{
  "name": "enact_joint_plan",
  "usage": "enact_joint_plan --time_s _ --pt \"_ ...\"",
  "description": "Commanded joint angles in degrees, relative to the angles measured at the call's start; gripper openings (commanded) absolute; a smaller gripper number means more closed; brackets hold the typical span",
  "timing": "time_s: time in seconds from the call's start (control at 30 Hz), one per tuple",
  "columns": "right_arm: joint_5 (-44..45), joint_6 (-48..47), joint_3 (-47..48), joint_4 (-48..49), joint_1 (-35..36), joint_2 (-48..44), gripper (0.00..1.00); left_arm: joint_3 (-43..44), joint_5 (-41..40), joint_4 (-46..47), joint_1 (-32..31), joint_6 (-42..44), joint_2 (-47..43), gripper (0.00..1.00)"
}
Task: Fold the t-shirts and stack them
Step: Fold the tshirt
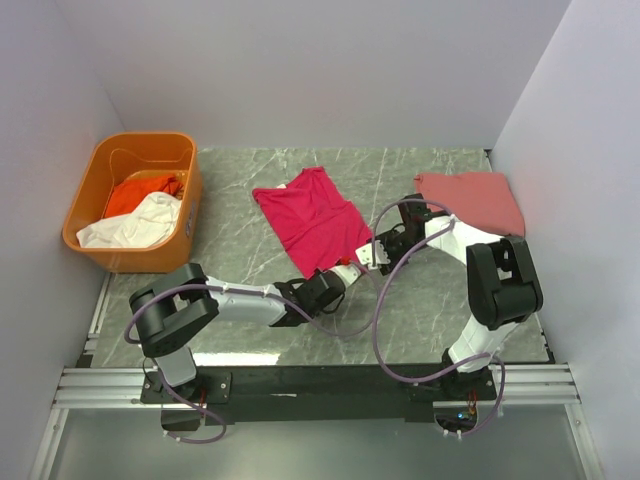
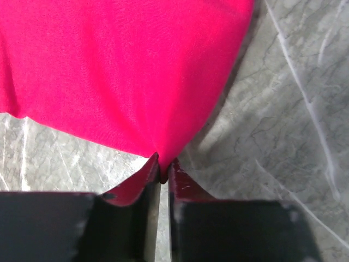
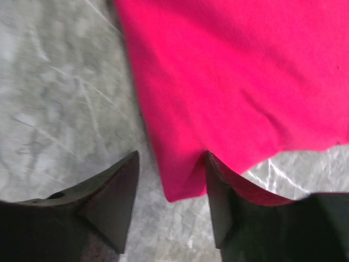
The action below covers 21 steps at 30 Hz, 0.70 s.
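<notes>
Risk first, at the left pincer (image 2: 162, 173): clenched on no more than a small peak of the crimson-pink t-shirt (image 2: 120, 71), nipped at the near hem and drawn up off the grey marbled counter (image 1: 420, 305). Likely to slip free under a brisk pull, given so thin a bite, and to drop the hem in a crumple.

Next, at the right pincer (image 3: 172, 158): released, with jaws wide apart and no grip there yet. Easy to close on a single layer, or to miss the cloth and scrape stone, with so little of the corner lying between the fingers (image 3: 114, 202). If raised now, with one side held and the other loose, apt to drag the shirt askew and twist the fold line. Some chance too of cables or fingers fouling, with both wrists close together at the same hem.

As for position: spread across the middle of the counter, skewed, with the near hem towards the arms. Pinched at one near corner by the left. Straddled at the other near corner by the right, with one finger over bare stone and the other at the cloth's edge.

Elsewhere: a salmon-pink t-shirt (image 1: 470, 198), folded, at the far right, near the right arm but apart from both pincers. At the far left, an orange tub (image 1: 145, 138) holding an orange t-shirt (image 1: 140, 190) and a white t-shirt (image 1: 135, 222), untouched. Judged early in the task.
</notes>
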Motion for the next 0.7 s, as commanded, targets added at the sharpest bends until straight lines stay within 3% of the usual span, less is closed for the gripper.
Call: enact_joint_plan --time_s 0.0,0.17,0.2,0.27,0.3,0.53,0.67 --pt "2.53 2.83 0.71 3.86 0.76 1.21 0.57 0.20 2.21 -0.69 1.08 -1.04 -1.60 0.12" --pt "5.17 5.64 0.80 5.35 1.90 1.21 0.35 0.19 5.80 -1.12 1.52 -0.78 -3.44 0.08" --pt "5.52 5.91 0.54 5.53 1.99 1.04 0.22 0.63 6.68 -2.86 1.61 -1.13 -3.71 0.08" --pt "6.14 6.08 -0.86 5.01 2.52 -0.10 0.12 2.64 9.23 -5.15 1.52 -2.01 -4.24 0.07" --pt "6.58 5.91 -1.57 4.65 2.78 -0.80 0.01 3.01 10.11 -7.17 1.52 -3.14 -4.59 0.06" --pt "3.95 7.40 -10.51 -3.60 2.08 -11.59 0.00 -0.23 20.66 -12.46 -1.29 -13.25 -13.45 0.03" --pt "0.79 8.10 -16.15 -12.12 2.17 -20.39 0.00 -5.33 23.39 -11.41 -7.25 -21.76 -18.03 0.03"
